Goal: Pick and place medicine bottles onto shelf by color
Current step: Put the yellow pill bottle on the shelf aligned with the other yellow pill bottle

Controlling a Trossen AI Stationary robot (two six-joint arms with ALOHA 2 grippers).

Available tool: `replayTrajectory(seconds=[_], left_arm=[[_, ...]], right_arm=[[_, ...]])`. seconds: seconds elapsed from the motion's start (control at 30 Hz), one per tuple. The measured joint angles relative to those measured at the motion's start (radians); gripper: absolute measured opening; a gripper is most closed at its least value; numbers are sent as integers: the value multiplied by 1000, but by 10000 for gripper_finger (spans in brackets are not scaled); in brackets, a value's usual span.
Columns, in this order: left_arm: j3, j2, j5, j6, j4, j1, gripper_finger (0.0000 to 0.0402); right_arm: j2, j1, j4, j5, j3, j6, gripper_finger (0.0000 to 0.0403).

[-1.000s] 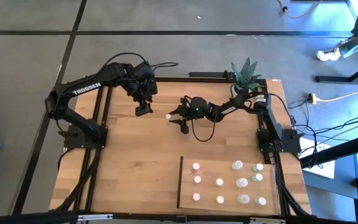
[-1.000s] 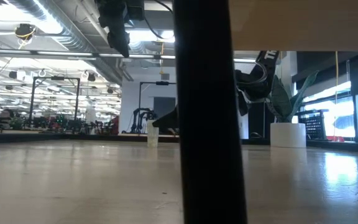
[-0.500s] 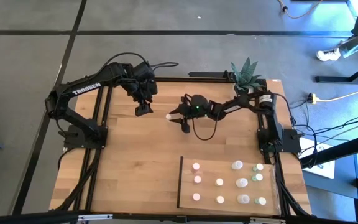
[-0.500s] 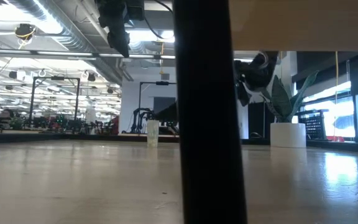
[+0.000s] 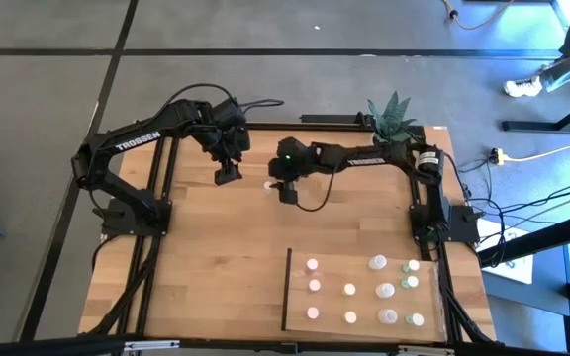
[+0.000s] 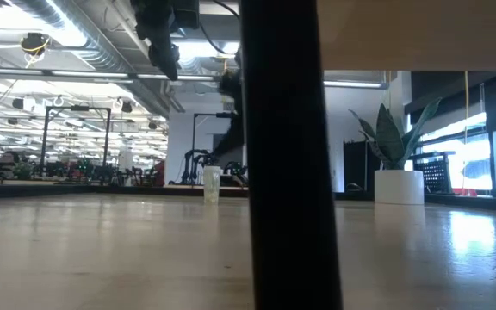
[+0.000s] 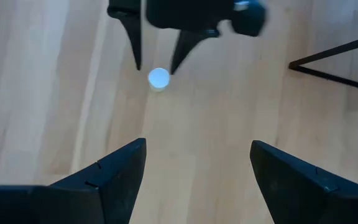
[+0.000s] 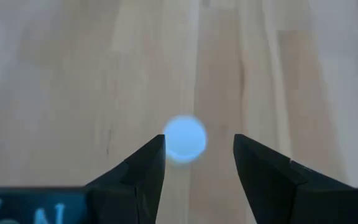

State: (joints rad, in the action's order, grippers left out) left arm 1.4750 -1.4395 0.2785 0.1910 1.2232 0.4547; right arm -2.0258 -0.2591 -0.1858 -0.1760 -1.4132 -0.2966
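Left arm, dark jointed metal with white lettering, reaches in from the table's left side. The left gripper (image 5: pixel 228 176) hangs over the planked wooden tabletop (image 5: pixel 196 257), its two dark wedge-shaped fingers (image 7: pixel 114 171) spread wide apart with nothing between them. Tabletop: striped light-brown boards with visible grain.

Just right of it, one lone medicine bottle (image 5: pixel 268 184) stands upright on the boards. It is a small round cylinder with a whitish flat cap, seen pale against the wood in the low view (image 6: pixel 211 184). The right gripper (image 5: pixel 286 190) is directly over it. Its tapered black fingers (image 8: pixel 143 167) stand apart either side of the round cap (image 8: pixel 184 138) and are not clamped on it. Whether they touch it, cannot tell. From the left wrist view the same bottle (image 7: pixel 158 78) sits near the tips of the two pointed fingers.

The right arm stretches across from the table's right edge, past a white pot with a spiky green plant (image 5: pixel 392 114).

Lower right: the shelf (image 5: pixel 354 272), a flat pale rectangular wood panel with a thin dark edge, smoother and plainer than the planks. Eleven or so tiny round bottles stand on it in rough rows: pinkish ones (image 5: pixel 312 266) at its left, pale whitish ones (image 5: pixel 349 290) mid, greenish ones (image 5: pixel 413 266) right.
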Motion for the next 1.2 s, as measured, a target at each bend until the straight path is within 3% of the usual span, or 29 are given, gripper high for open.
replayTrajectory(seconds=[0.23,1.2], left_arm=[[0,0,-26,26,0,0,282],[0,0,-27,56,-6,0,282]], right_arm=[[0,2,-157,-35,-145,22,191],[-68,1,-91,-88,-111,3,191]])
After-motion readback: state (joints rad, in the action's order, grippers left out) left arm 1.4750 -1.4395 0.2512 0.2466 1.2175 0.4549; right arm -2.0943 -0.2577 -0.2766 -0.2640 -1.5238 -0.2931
